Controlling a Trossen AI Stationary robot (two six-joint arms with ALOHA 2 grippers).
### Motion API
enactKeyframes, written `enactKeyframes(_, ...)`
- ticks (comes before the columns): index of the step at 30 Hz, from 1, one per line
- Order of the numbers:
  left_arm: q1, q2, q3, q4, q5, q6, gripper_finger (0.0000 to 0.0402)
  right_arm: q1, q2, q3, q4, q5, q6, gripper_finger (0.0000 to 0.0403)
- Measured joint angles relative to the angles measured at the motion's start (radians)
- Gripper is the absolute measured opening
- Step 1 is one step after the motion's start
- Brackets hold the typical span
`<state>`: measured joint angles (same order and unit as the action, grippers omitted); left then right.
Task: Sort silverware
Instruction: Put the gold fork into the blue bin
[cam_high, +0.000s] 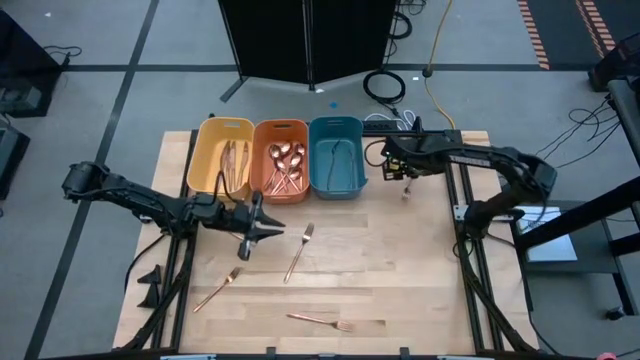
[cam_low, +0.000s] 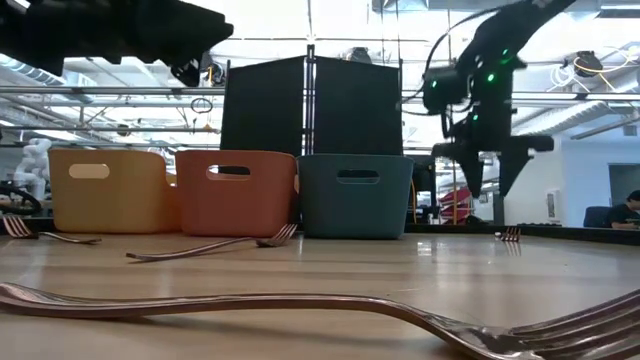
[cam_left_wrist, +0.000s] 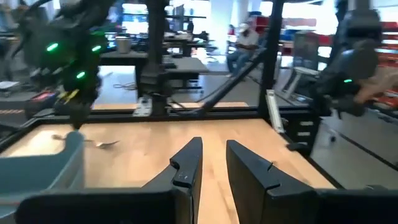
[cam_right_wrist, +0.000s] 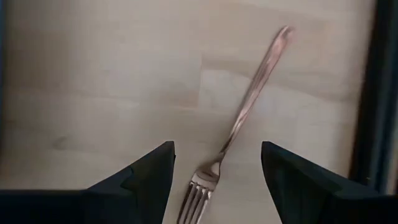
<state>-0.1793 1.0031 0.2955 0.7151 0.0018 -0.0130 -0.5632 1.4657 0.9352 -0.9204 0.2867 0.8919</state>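
Three bins sit in a row: yellow bin with knives, orange bin with spoons, teal bin with forks. Left tool hovers with nothing in it, fingers a little apart. Four forks lie loose on the tabletop. Right tool hangs partly open over a fifth fork beside the teal bin. I think it should drop straight down and pinch the thin handle.
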Motion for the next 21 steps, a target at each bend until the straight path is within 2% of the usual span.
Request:
enactKeyframes(8, 0.0, -0.004, 0.0, 0.005, 0.027, -0.004, 0.0068, -0.075, 0.133, -0.038, 0.039, -0.106, -0.087, 0.023)
enactKeyframes(14, 0.0, -0.004, 0.0, 0.002, 0.041, -0.007, 0.0068, -0.127, 0.129, -0.189, 0.277, -0.229, -0.13, 0.0224)
enactKeyframes(18, 0.0, -0.004, 0.0, 0.002, 0.07, -0.017, 0.0068, -0.132, 0.111, -0.237, 0.336, -0.226, -0.108, 0.0177)
enactKeyframes(21, 0.0, -0.004, 0.0, 0.001, 0.074, -0.028, 0.0068, -0.117, 0.086, -0.248, 0.336, -0.218, -0.107, 0.01)
